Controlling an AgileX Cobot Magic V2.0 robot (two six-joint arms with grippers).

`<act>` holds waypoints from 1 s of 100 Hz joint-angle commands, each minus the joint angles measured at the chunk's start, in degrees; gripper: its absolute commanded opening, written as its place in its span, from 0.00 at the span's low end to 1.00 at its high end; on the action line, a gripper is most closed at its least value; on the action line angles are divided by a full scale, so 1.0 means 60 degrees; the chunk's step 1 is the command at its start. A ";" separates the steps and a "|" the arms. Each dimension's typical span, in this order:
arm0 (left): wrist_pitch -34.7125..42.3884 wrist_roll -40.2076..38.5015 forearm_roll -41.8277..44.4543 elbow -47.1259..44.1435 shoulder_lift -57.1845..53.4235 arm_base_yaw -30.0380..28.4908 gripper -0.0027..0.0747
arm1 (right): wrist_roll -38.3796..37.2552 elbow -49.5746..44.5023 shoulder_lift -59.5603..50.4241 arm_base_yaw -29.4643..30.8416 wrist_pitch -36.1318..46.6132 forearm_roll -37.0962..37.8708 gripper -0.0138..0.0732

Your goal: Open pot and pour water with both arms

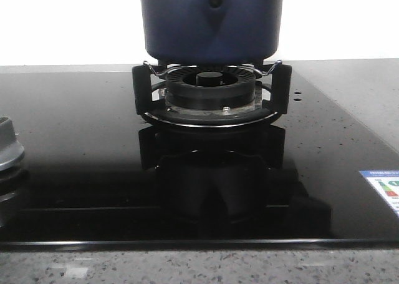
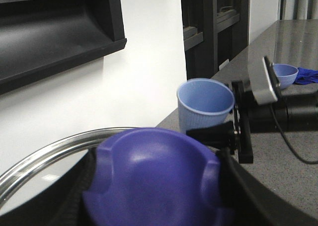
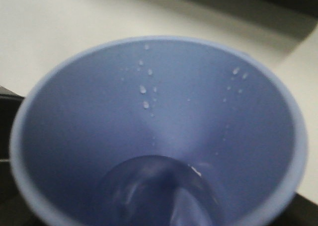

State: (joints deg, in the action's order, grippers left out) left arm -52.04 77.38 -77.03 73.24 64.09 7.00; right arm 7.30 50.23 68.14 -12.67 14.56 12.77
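The dark navy pot [image 1: 212,22] stands on the burner [image 1: 211,90] at the back middle of the front view; its top is cut off by the frame. No gripper shows in that view. In the left wrist view my left gripper [image 2: 156,186] is shut on the lid's purple knob [image 2: 154,166], and the lid's steel rim [image 2: 49,151] curves behind it. My right gripper [image 2: 214,133] holds a pale blue cup [image 2: 204,104] upright beyond the lid. The right wrist view looks down into this cup [image 3: 159,112], with water [image 3: 159,191] at its bottom and droplets on its wall. The fingers there are hidden.
The black glass hob [image 1: 93,171] has a wire pan support [image 1: 274,68] round the burner, a grey control knob at the left edge and a label [image 1: 386,187] at the right. A grey speckled counter edge [image 1: 199,268] runs in front. A blue bowl [image 2: 285,74] and blue cloth [image 2: 308,76] lie far off.
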 commanded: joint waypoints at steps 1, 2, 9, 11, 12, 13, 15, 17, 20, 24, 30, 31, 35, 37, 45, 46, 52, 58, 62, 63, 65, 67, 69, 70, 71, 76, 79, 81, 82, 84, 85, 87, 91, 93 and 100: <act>0.0374 -0.0166 -0.0797 0.0268 -0.0245 -0.0015 0.29 | 0.0038 0.0996 -0.0070 -0.0302 0.0357 0.0654 0.46; 0.0374 -0.0166 -0.0812 0.0268 -0.0245 -0.0015 0.29 | 0.0038 0.1047 -0.0019 -0.0349 0.0310 0.0772 0.46; 0.0351 -0.0166 -0.0879 0.0268 -0.0245 -0.0015 0.29 | 0.0038 0.1539 0.0245 -0.0562 -0.0009 0.1418 0.46; 0.0351 -0.0166 -0.0879 0.0268 -0.0245 -0.0015 0.29 | 0.0038 0.1671 0.0295 -0.0617 -0.0092 0.1525 0.46; 0.0351 -0.0166 -0.0879 0.0268 -0.0245 -0.0015 0.29 | 0.0038 0.1712 0.0356 -0.0630 -0.0118 0.1624 0.46; 0.0335 -0.0182 -0.0879 0.0268 -0.0245 -0.0015 0.29 | 0.0038 0.1789 0.0385 -0.0633 -0.0138 0.1682 0.46; 0.0335 -0.0179 -0.0879 0.0268 -0.0245 -0.0015 0.29 | 0.0038 0.1904 0.0469 -0.0681 -0.0190 0.1835 0.46; 0.0335 -0.0179 -0.0879 0.0268 -0.0245 -0.0015 0.29 | 0.0038 0.2017 0.0556 -0.0727 -0.0238 0.2001 0.46; 0.0314 -0.0179 -0.0879 0.0268 -0.0245 -0.0015 0.29 | 0.0038 0.2169 0.0670 -0.0773 -0.0308 0.2233 0.46; 0.0295 -0.0179 -0.0879 0.0268 -0.0245 -0.0015 0.29 | 0.0038 0.2406 0.0846 -0.0840 -0.0458 0.2627 0.46; 0.0272 -0.0185 -0.0895 0.0268 -0.0245 -0.0015 0.29 | 0.0038 0.2687 0.1096 -0.0932 -0.0591 0.3296 0.46; 0.0272 -0.0185 -0.0895 0.0268 -0.0245 -0.0015 0.29 | 0.0038 0.2748 0.1126 -0.0954 -0.0591 0.3378 0.46; 0.0257 -0.0201 -0.0895 0.0268 -0.0245 -0.0015 0.29 | 0.0038 0.2896 0.1271 -0.0984 -0.0597 0.3873 0.46; 0.0252 -0.0201 -0.0895 0.0268 -0.0245 -0.0015 0.29 | 0.0038 0.2980 0.1349 -0.1022 -0.0597 0.4140 0.46; 0.0213 -0.0201 -0.0895 0.0268 -0.0245 -0.0015 0.29 | 0.0038 0.3293 0.1596 -0.1062 -0.0597 0.5052 0.46; 0.0213 -0.0201 -0.0895 0.0268 -0.0245 -0.0015 0.29 | 0.0038 0.3313 0.1616 -0.1062 -0.0597 0.5122 0.46; 0.0194 -0.0206 -0.0895 0.0268 -0.0245 -0.0015 0.29 | 0.0038 0.3461 0.1783 -0.1062 -0.0574 0.5634 0.46; 0.0155 -0.0206 -0.0895 0.0268 -0.0245 -0.0015 0.29 | 0.0062 0.3498 0.1887 -0.1062 -0.0574 0.5974 0.46; 0.0136 -0.0206 -0.0895 0.0268 -0.0245 -0.0015 0.29 | 0.0101 0.3498 0.1950 -0.1062 -0.0558 0.6216 0.46; 0.0136 -0.0206 -0.0895 0.0268 -0.0245 -0.0015 0.29 | 0.0101 0.3498 0.1961 -0.1062 -0.0558 0.6337 0.46; 0.0136 -0.0206 -0.0895 0.0268 -0.0245 -0.0015 0.29 | 0.0101 0.3498 0.1990 -0.1062 -0.0558 0.6544 0.46; 0.0136 -0.0206 -0.0895 0.0268 -0.0245 -0.0015 0.29 | 0.0101 0.3498 0.1999 -0.1062 -0.0575 0.6698 0.46; 0.0136 -0.0206 -0.0895 0.0268 -0.0245 -0.0015 0.29 | 0.0101 0.3498 0.2017 -0.1062 -0.0575 0.6956 0.46; 0.0136 -0.0206 -0.0895 0.0268 -0.0245 -0.0015 0.29 | 0.0101 0.3498 0.2046 -0.1062 -0.0575 0.7145 0.46; 0.0136 -0.0206 -0.0895 0.0268 -0.0245 -0.0015 0.29 | 0.0101 0.3498 0.2044 -0.1062 -0.0575 0.7241 0.46; 0.0136 -0.0206 -0.0895 0.0268 -0.0245 -0.0015 0.29 | 0.0101 0.3498 0.2114 -0.1062 -0.0575 0.7931 0.46; 0.0134 -0.0206 -0.0895 0.0268 -0.0245 -0.0015 0.29 | 0.0101 0.3498 0.2132 -0.1062 -0.0575 0.8305 0.46; 0.0117 -0.0206 -0.0895 0.0268 -0.0245 -0.0015 0.29 | 0.0101 0.3498 0.2154 -0.1062 -0.0599 0.8425 0.46; 0.0117 -0.0206 -0.0895 0.0268 -0.0245 -0.0015 0.29 | 0.0101 0.3498 0.2171 -0.1062 -0.0624 0.8523 0.46; 0.0117 -0.0206 -0.0895 0.0268 -0.0245 -0.0015 0.29 | 0.0101 0.3498 0.2218 -0.1062 -0.0653 0.8636 0.46; 0.0097 -0.0206 -0.0895 0.0268 -0.0245 -0.0015 0.29 | 0.0101 0.3498 0.2214 -0.1062 -0.0668 0.8660 0.46; 0.0097 -0.0206 -0.0895 0.0268 -0.0245 -0.0015 0.29 | 0.0101 0.3498 0.2238 -0.1062 -0.0689 0.8680 0.46; 0.0080 -0.0206 -0.0895 0.0268 -0.0245 -0.0015 0.29 | 0.0101 0.3498 0.2330 -0.1062 -0.0789 0.8680 0.46; 0.0079 -0.0206 -0.0895 0.0268 -0.0245 -0.0015 0.29 | 0.0101 0.3518 0.2338 -0.1062 -0.0844 0.8680 0.46; 0.0079 -0.0206 -0.0895 0.0268 -0.0245 -0.0015 0.29 | 0.0101 0.3582 0.2464 -0.1062 -0.0974 0.8680 0.46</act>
State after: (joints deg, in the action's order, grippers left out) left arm -52.90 76.61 -76.91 73.08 63.99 7.00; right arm 7.30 68.88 84.33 -19.03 7.17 64.10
